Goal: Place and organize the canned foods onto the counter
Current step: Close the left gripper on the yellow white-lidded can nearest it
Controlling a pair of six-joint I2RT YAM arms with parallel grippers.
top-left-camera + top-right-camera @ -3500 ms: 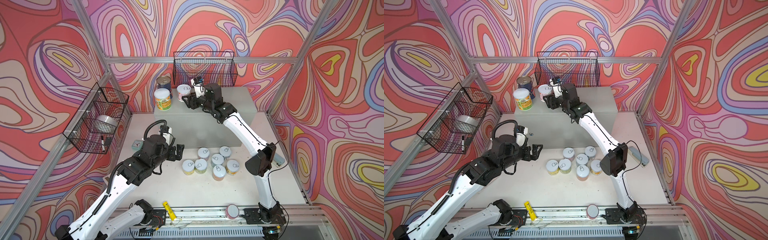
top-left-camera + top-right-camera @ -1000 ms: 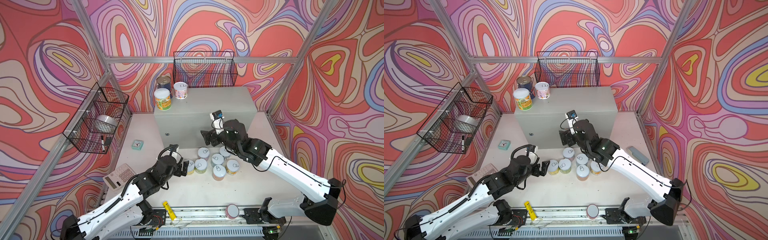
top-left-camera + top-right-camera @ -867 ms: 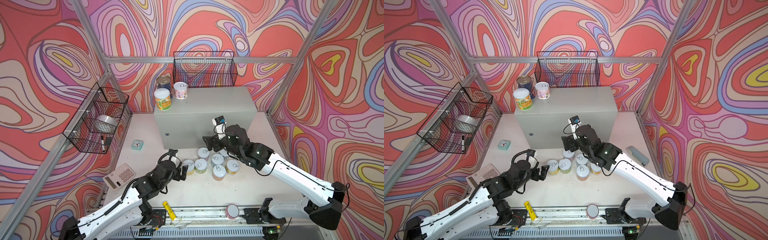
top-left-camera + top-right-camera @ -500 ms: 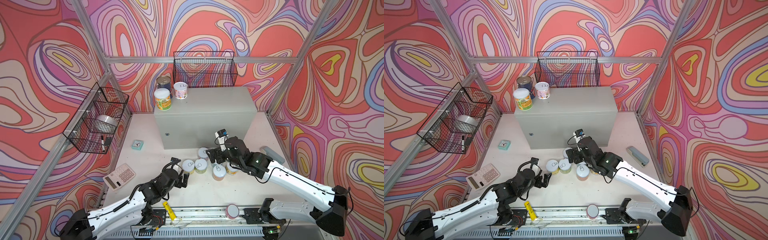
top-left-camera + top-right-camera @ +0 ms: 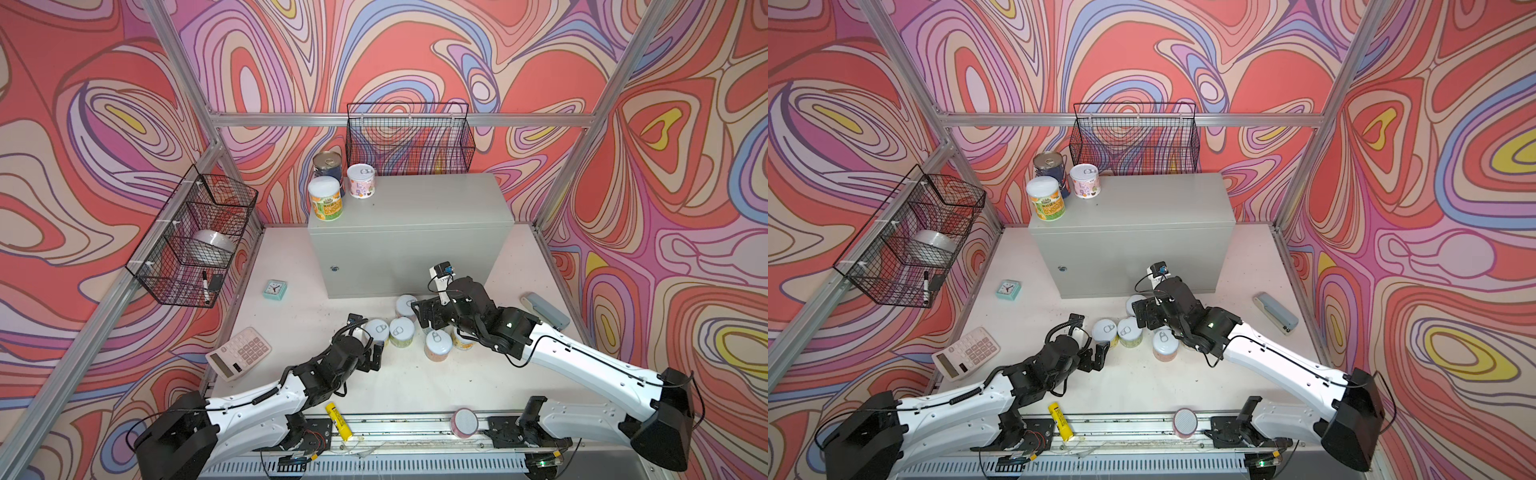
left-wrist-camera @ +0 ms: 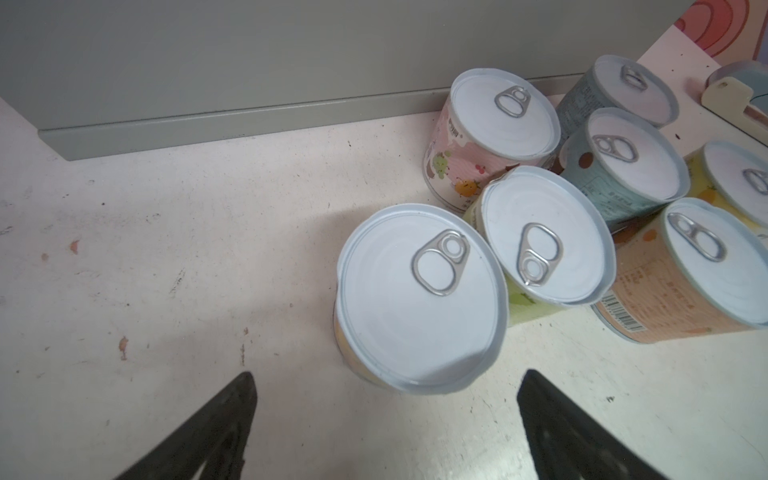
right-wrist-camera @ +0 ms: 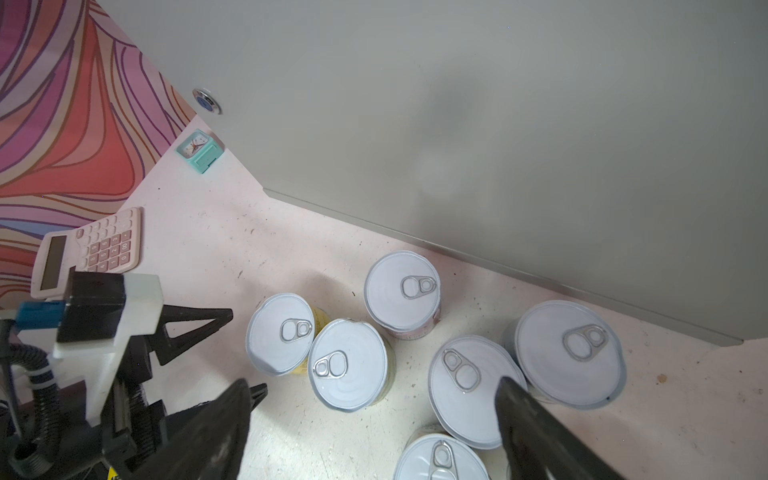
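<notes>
Pale pink tabletop, swirl-patterned walls

left arm lies low from the lower left of both top views, stretched toward the centre, left gripper with jaws spread wide, nothing between them. right arm reaches in from the lower right, wrist tipped down just right of centre, right gripper also gaping, gripping nothing.
</notes>
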